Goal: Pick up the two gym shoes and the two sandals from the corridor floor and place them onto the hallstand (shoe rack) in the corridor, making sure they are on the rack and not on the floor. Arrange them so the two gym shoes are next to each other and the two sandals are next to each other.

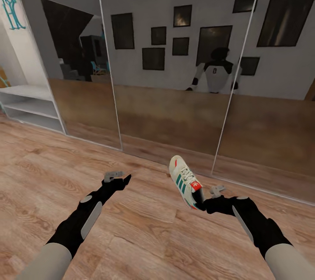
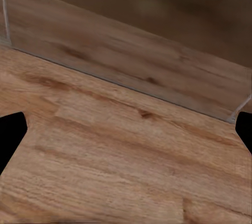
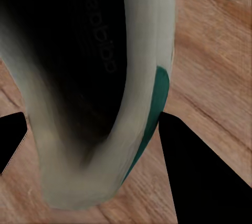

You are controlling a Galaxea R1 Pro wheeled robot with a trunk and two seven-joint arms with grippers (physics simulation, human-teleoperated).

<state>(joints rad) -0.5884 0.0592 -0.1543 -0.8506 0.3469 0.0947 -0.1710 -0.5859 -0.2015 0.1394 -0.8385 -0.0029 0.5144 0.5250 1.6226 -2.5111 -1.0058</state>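
Note:
A white gym shoe (image 1: 186, 181) with green stripes and a red-orange tongue patch hangs above the wooden floor, toe pointing away from me. My right gripper (image 1: 204, 203) is shut on its heel end. In the right wrist view the gym shoe's dark opening and green-trimmed rim (image 3: 149, 93) sit between the black fingers (image 3: 199, 177). My left gripper (image 1: 118, 179) hovers low over bare floor, open with nothing in it; in the left wrist view its fingertips (image 2: 10, 135) stand wide apart over the planks. The sandals are out of view, and the hallstand is at the far left.
Tall mirrored sliding doors (image 1: 175, 74) run across in front of me, reflecting my own body (image 1: 216, 74) and dark wall pictures. A white rack with teal lettering (image 1: 30, 105) stands at the far left. Wooden floor (image 1: 144, 236) stretches beneath both arms.

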